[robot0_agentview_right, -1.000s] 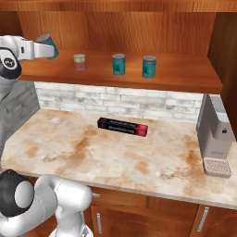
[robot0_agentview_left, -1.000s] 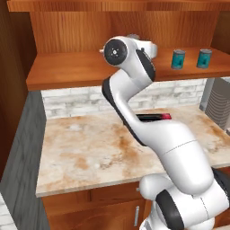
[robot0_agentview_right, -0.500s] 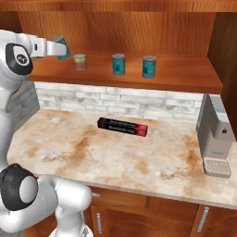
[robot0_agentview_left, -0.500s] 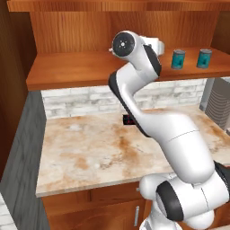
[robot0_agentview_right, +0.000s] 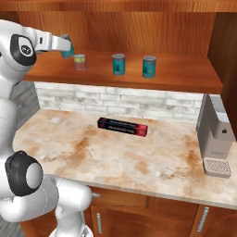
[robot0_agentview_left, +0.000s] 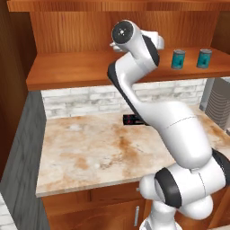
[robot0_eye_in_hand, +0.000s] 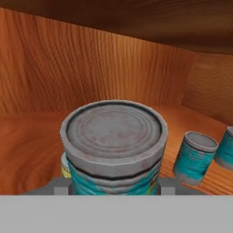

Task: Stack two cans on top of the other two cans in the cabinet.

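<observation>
One can in hand: a teal can (robot0_eye_in_hand: 113, 145) sits clamped between the fingers of the gripper (robot0_agentview_right: 66, 46), tilted, its silver lid facing the hand camera.
Target below: the yellow-and-red can (robot0_agentview_right: 80, 62) stands on the cabinet shelf (robot0_agentview_right: 180, 76) toward its left end; in the hand view a sliver of its yellow label (robot0_eye_in_hand: 65, 167) peeks out just under and left of the held can.
Key relation: the held can hangs a little above the yellow-and-red one and, in the right base view, slightly to its left; their axes look close but not yet lined up, so I judge a small shift toward the shelf's right end is needed before lowering.
Long axis: shelf can vertical, visible tilt of the held one.
Other cans: two teal cans (robot0_agentview_right: 119, 64) and (robot0_agentview_right: 149, 66) stand farther along the shelf toward its right end, well apart from the gripper.
Off-task: a black-and-red box (robot0_agentview_right: 122, 127) lies on the counter (robot0_agentview_right: 69, 152) below.
Risk: an off-centre set-down could tip the stack.
</observation>
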